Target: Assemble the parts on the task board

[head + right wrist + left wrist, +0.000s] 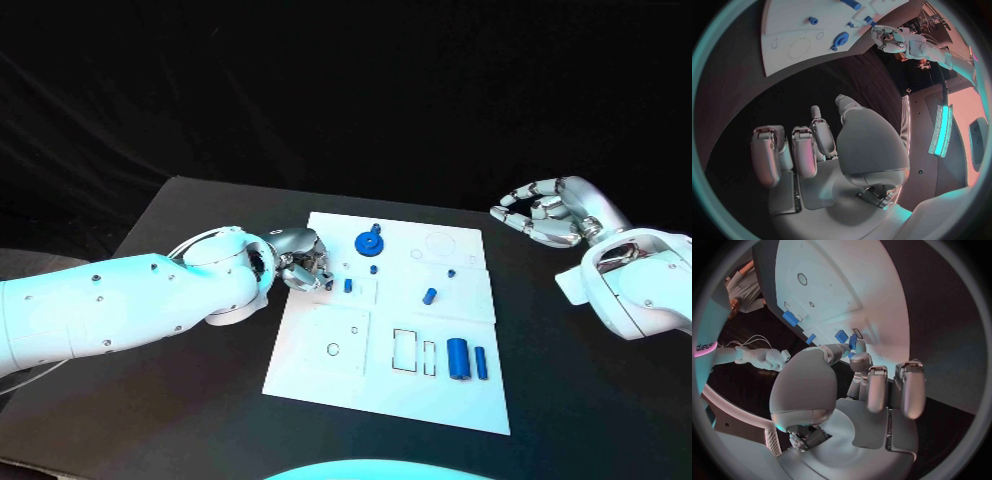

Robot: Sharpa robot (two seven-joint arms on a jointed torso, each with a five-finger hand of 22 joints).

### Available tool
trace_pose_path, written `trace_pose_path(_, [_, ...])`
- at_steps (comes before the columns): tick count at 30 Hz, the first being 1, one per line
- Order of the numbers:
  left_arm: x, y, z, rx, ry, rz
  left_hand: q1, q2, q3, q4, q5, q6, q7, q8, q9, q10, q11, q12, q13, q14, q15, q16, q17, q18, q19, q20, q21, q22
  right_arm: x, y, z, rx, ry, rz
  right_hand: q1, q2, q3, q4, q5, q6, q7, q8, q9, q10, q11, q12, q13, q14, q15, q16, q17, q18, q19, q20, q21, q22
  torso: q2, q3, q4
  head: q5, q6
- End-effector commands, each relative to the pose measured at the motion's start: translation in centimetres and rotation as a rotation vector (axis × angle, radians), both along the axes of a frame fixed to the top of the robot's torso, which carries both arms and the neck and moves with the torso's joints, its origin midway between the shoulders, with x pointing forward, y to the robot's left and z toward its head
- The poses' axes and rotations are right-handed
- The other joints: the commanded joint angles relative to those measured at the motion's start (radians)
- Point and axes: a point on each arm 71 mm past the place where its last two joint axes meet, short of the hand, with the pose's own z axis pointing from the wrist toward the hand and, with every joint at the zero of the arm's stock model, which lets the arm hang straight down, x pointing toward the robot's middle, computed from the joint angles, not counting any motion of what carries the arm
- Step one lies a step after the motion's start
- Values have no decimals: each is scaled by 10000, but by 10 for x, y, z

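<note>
head: left hand [300,262] at task board [332,370] left edge, fingers curled beside small blue part [348,285], grasp unclear; blue gear [371,241] far side, two blue cylinders [457,358] near right; right hand [548,213] off right, curled, empty | left wrist: fingertips [856,344] by blue part [841,336] | right wrist: right hand [817,150] over black table [767,105], clenched empty.

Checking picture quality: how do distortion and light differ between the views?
Head view: straight edges, task board evenly lit against black. Left wrist view: fisheye bends the board's edge. Right wrist view: same bending, a bright teal strip glares beside the right hand.
</note>
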Motion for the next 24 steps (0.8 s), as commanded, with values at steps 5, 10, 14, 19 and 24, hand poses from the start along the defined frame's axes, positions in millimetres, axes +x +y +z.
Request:
trace_pose_path(5, [0, -2, -4, 298, 342, 161, 54, -27, 1890, -1844, 49, 47, -11, 11, 9, 73, 14, 68, 19, 1039, -90, 64, 2635, -52, 370, -29, 57, 1800, -1, 2, 0, -41, -96, 110, -56, -7, -56, 7, 29, 57, -11, 50, 12, 6, -54, -15, 145, 760, -79, -37, 1474, 140, 557, -69, -57, 2111, 11, 8, -7, -17, -6])
trace_pose_path(10, [1, -3, -5, 414, 488, 199, 54, -27, 1890, -1844, 49, 47, -11, 11, 9, 73, 14, 68, 19, 1039, -90, 64, 2635, -52, 370, -29, 57, 1800, -1, 2, 0, -36, -96, 125, -56, -7, -56, 7, 29, 57, -11, 50, 12, 6, -54, -15, 145, 760, -79, -37, 1474, 140, 557, -69, -57, 2111, 16, 7, -11, -28, -17])
trace_pose_path(14, [1, -3, -6, 470, 617, 211, 54, -27, 1890, -1844, 49, 47, -11, 11, 9, 73, 14, 68, 19, 1039, -90, 64, 2635, -52, 370, -29, 57, 1800, -1, 2, 1, -34, -97, 127, -55, -3, -58, 2, 31, 54, -11, 49, 11, 8, -54, -14, 147, 758, -79, -39, 1469, 141, 556, -69, -59, 2110, 9, 5, -7, -32, -18])
trace_pose_path(19, [1, -4, -7, 526, 713, 252, 54, -27, 1890, -1844, 49, 47, -11, 11, 9, 73, 14, 68, 19, 1039, -90, 64, 2635, -52, 370, -29, 57, 1800, -1, 2, 1, -31, -99, 132, -55, -3, -58, 2, 31, 54, -11, 49, 11, 8, -54, -14, 147, 758, -79, -39, 1469, 141, 556, -69, -59, 2110, 8, 4, -1, -43, -24])
trace_pose_path(24, [1, -4, -8, 578, 781, 266, 51, -32, 1895, -1831, 53, 55, -13, 6, 8, 86, 13, 74, 33, 1039, -91, 64, 2635, -52, 370, -31, 57, 1800, -1, 2, 1, -30, -102, 133, -55, -3, -58, 2, 31, 54, -11, 49, 11, 8, -54, -14, 147, 758, -79, -39, 1469, 141, 556, -69, -59, 2110, 3, 3, -3, -44, -28])
